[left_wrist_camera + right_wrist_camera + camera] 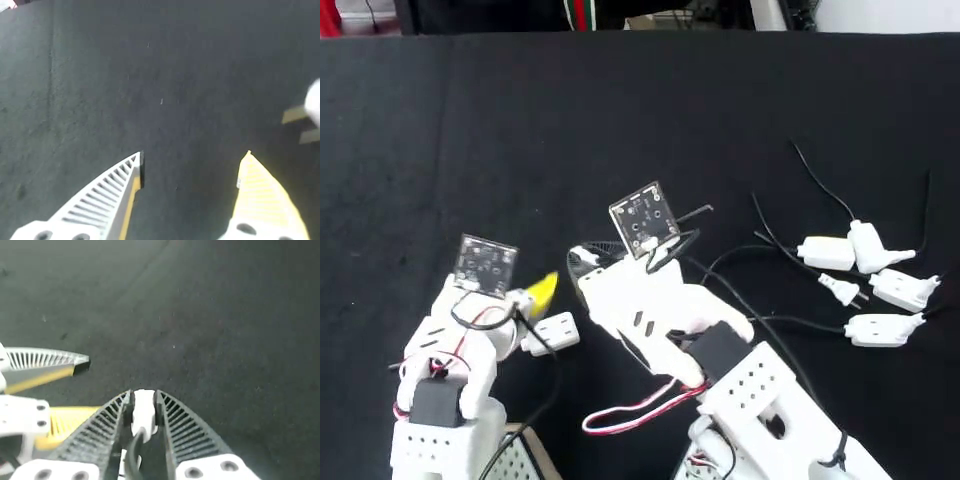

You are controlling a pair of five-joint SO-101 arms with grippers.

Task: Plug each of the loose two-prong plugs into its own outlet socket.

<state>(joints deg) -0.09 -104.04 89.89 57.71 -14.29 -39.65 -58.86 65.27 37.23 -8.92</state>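
A: What did we make of the layout?

B: The black tabletop [620, 110] carried everything. The left arm [450, 350] and the right arm [660, 320] stood side by side at its near edge. The group of white plugs and sockets [865, 280] lay well apart on the right side, black cords [820, 185] trailing. As far as we could judge, they were not yet all paired.

A: And the white socket block [556, 331]?

B: It lay just beside the left arm. We judged it was kept there so it could be steadied for mating.

A: Was the left hand [194, 156] on it?

B: No. Its fingers [115, 190] were spread wide, with nothing between them.

A: And the right hand [144, 393]?

B: It was clenched on 1 white plug [144, 412]. We read that as a carrying grip, with the body pinched and what we took for its 2 prongs [295, 115] left free, pointing toward the left hand.
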